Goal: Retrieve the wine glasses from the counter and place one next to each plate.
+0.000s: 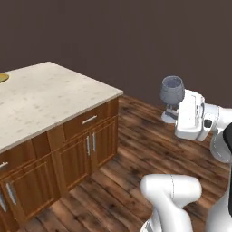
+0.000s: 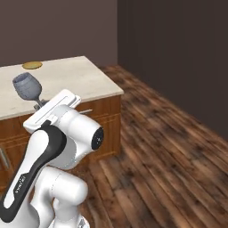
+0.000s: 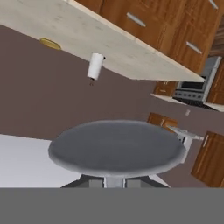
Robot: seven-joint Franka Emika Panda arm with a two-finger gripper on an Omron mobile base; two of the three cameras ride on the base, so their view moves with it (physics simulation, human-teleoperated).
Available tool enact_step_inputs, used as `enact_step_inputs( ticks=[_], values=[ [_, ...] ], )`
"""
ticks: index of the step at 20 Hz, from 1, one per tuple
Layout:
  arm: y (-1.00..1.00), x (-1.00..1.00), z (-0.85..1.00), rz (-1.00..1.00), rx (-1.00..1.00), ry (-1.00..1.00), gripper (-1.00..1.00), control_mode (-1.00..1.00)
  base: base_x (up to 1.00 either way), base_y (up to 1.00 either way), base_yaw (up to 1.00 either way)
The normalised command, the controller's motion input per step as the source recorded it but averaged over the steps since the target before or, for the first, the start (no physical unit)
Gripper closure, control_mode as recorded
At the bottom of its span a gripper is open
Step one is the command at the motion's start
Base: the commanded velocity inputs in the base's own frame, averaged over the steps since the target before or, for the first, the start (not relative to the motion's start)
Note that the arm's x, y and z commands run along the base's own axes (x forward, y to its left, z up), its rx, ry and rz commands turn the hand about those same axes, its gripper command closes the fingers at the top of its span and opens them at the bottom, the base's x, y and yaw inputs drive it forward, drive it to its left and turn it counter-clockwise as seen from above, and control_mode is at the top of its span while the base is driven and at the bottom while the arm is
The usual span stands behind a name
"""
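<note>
Blue-grey and translucent, the wine glass (image 1: 172, 92) sits upright in the hand (image 1: 171, 113), which is clamped on its thin stem just below the round bowl. From the left base camera the glass is up in the air over the dark plank floor (image 1: 136, 149), well clear of the island bench (image 1: 50, 97) and off past its near corner. From the right base camera the same glass (image 2: 27, 87) rises above the white wrist, with the hand (image 2: 39, 106) gripping the stem from the side, and the pale speckled top of the bench (image 2: 84, 80) lies behind it. A plate with an orange-yellow rim (image 2: 32, 65) lies flat on the far part of that top; in the left base camera a sliver of it (image 1: 2, 77) shows at the picture's edge. Brown wood cabinet doors (image 1: 88, 152) with silver handles run under the bench. The hand camera looks along the glass, so the round foot (image 3: 116, 148) spreads wide across the lower middle, with the plate (image 3: 50, 43) and a paper-towel roll (image 3: 95, 66) on the bench beyond it, the view rolled over.
</note>
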Motion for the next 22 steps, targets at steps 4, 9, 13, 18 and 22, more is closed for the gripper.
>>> enact_step_inputs(
  ticks=[4, 9, 13, 18, 22],
  values=[
    [0.00, 0.00, 0.00, 0.00, 0.00, 0.00, 1.00, 1.00, 1.00, -1.00, 0.03],
    [0.00, 0.00, 0.00, 0.00, 0.00, 0.00, 1.00, 1.00, 1.00, -1.00, 0.05],
    [0.00, 0.00, 0.00, 0.00, 0.00, 0.00, 1.00, 1.00, 1.00, -1.00, 0.16],
    [0.00, 0.00, 0.00, 0.00, 0.00, 0.00, 1.00, 1.00, 1.00, -1.00, 0.14],
    [0.00, 0.00, 0.00, 0.00, 0.00, 0.00, 1.00, 1.00, 0.82, -1.00, 0.03]
  ],
)
